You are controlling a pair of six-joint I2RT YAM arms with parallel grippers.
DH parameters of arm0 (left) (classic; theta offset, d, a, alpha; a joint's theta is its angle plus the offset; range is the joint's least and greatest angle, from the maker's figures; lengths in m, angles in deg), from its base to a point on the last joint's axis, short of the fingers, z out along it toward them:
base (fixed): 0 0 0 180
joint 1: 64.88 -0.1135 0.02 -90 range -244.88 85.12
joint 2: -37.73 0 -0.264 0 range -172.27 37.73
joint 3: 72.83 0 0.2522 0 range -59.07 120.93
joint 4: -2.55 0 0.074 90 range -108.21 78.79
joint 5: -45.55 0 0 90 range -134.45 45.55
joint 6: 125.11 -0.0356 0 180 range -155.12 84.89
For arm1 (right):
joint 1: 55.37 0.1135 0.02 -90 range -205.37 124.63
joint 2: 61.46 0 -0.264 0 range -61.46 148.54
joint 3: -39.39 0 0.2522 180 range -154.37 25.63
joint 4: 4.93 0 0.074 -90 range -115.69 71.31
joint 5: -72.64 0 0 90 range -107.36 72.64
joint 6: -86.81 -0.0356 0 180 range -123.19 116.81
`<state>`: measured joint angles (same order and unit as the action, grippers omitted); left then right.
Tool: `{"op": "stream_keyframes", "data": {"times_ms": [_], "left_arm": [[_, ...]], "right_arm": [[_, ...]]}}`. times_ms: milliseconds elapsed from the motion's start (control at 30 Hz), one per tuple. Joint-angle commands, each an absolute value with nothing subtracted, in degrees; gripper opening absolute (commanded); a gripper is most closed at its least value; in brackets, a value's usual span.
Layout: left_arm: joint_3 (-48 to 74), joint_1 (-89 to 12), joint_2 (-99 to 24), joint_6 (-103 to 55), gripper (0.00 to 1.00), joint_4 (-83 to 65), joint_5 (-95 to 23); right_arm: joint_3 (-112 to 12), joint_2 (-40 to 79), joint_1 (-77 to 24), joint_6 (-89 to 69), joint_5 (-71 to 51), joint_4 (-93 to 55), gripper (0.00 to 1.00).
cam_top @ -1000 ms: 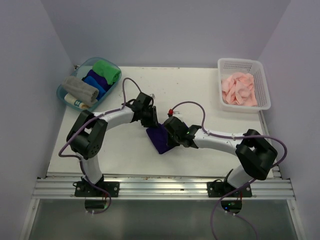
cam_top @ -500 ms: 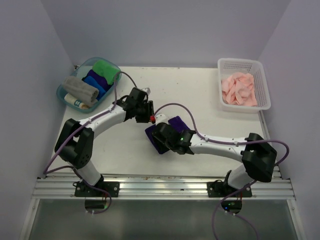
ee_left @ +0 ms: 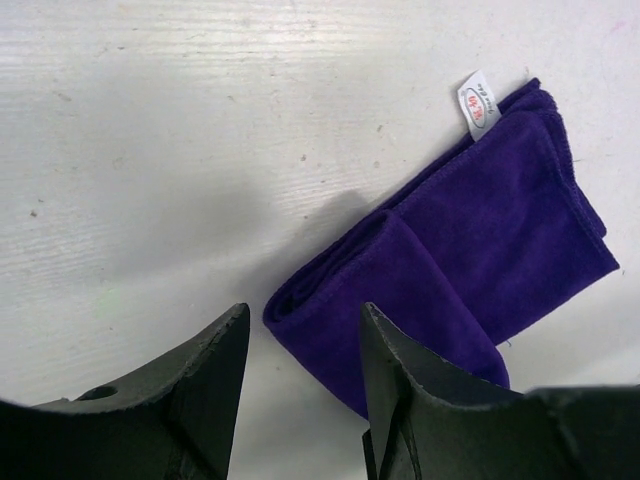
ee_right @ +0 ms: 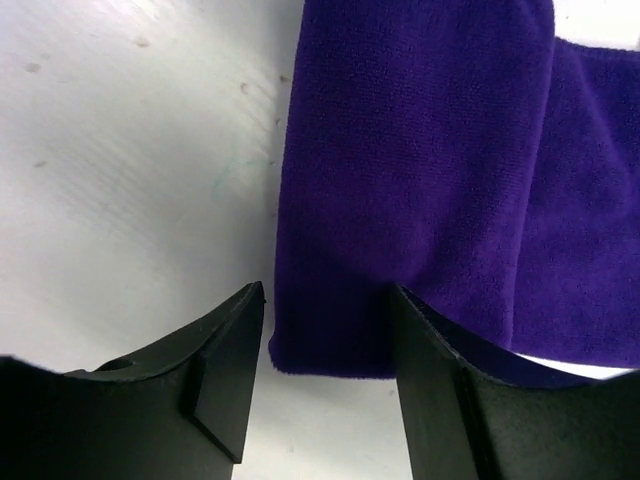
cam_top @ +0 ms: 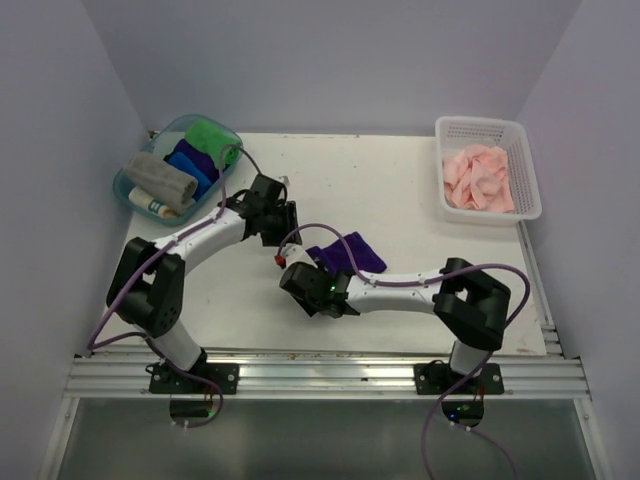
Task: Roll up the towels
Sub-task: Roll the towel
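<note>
I found the dark purple towel [cam_top: 352, 250] lying folded flat, not rolled, at the middle of the table [cam_top: 400, 180]. The left gripper [ee_left: 303, 315] stood spread at one end, grasping nothing. The right gripper [ee_right: 327, 295] stood spread at another edge, likewise empty. Pink towels [cam_top: 478, 178] filled the white basket [cam_top: 480, 124] at far right.

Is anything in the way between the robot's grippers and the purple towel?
No, nothing visible is. The purple towel lies folded on the table, and both grippers are open right at its edges: the left gripper by one folded end, the right gripper by another.
</note>
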<state>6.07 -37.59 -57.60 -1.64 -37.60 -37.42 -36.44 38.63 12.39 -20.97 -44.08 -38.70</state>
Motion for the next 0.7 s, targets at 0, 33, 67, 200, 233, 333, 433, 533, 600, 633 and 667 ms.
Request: {"op": "stream_keyframes", "data": {"times_ms": [0,33,67,200,233,333,433,533,600,633,667], "left_arm": [[3.8,-39.7,-55.3,-0.7,0.52,-37.5,-37.1],[2.4,-40.0,-54.7,-0.5,0.52,-37.2,-36.7],[1.7,-40.4,-53.6,-0.1,0.52,-37.0,-36.5],[-1.3,-41.3,-50.3,0.5,0.53,-36.8,-35.0],[-2.7,-41.3,-49.8,0.8,0.53,-36.5,-34.4],[-6.6,-41.3,-47.9,1.9,0.56,-33.9,-30.4],[-10.0,-41.3,-46.9,2.9,0.61,-30.8,-27.8],[-12.7,-41.2,-46.9,3.9,0.66,-27.3,-24.5],[-13.6,-41.2,-47.2,4.3,0.77,-25.3,-23.4],[-14.7,-41.1,-47.2,5.1,0.83,-24.5,-23.4],[-15.3,-41.0,-47.3,5.5,0.90,-22.3,-23.0]], "right_arm": [[-36.5,41.3,12.3,-20.9,-47.8,-36.8,0.55],[-36.3,42.3,12.2,-21.4,-47.9,-36.1,0.47],[-35.6,42.6,12.2,-21.6,-48.0,-35.5,0.39],[-32.6,40.9,10.7,-23.0,-43.9,-31.4,0.06],[-31.0,39.2,10.5,-23.1,-42.3,-29.2,0.00],[-28.0,36.9,9.1,-22.9,-36.7,-24.9,0.00],[-26.0,34.8,8.4,-22.7,-32.5,-22.0,0.00],[-24.0,33.2,7.6,-23.6,-29.4,-19.8,0.00],[-22.9,32.0,6.2,-24.4,-26.3,-19.0,0.00],[-21.8,31.6,5.7,-25.1,-25.4,-17.0,0.00],[-21.1,31.2,5.3,-25.3,-23.7,-16.3,0.00]]}}
